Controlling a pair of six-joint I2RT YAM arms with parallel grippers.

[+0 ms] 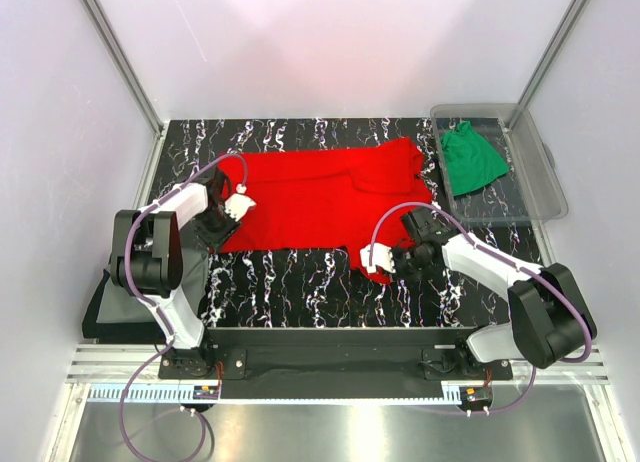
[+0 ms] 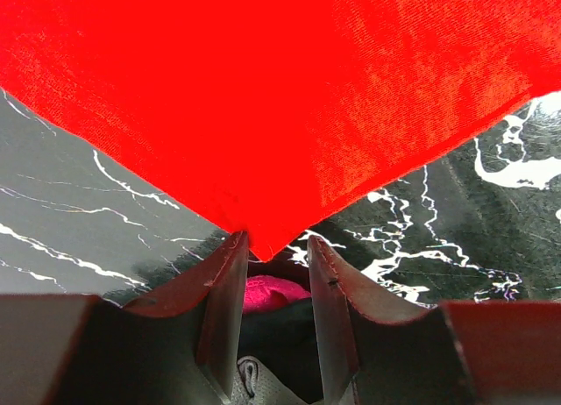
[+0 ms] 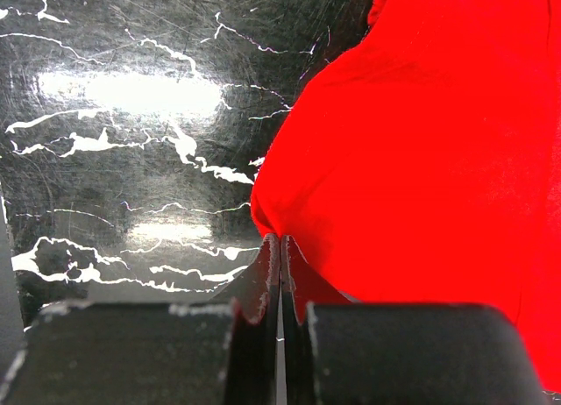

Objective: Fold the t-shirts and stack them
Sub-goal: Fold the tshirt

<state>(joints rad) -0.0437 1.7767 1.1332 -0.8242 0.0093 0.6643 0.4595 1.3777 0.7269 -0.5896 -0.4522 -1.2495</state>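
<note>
On the counter (image 1: 300, 282), only my right gripper has hold of the red t-shirt (image 1: 320, 197), ready to fold it.

My left gripper (image 2: 276, 247) has its jaws part-way open around the shirt's near-left corner, which is not yet gripped between them. My right gripper (image 3: 280, 247) is pinched tight on the near hem at the right. The shirt lies spread across the middle of the counter, and the green t-shirt (image 1: 470, 157) waits in the clear bin (image 1: 540, 182) at the far right. To fold well, I judge I should close the left gripper, then lift both holds together just clear of the counter, carry them with the cloth taut between, and lay edge squarely onto edge. The left hold is still to be made, so a slow start should show whether it slips.
</note>
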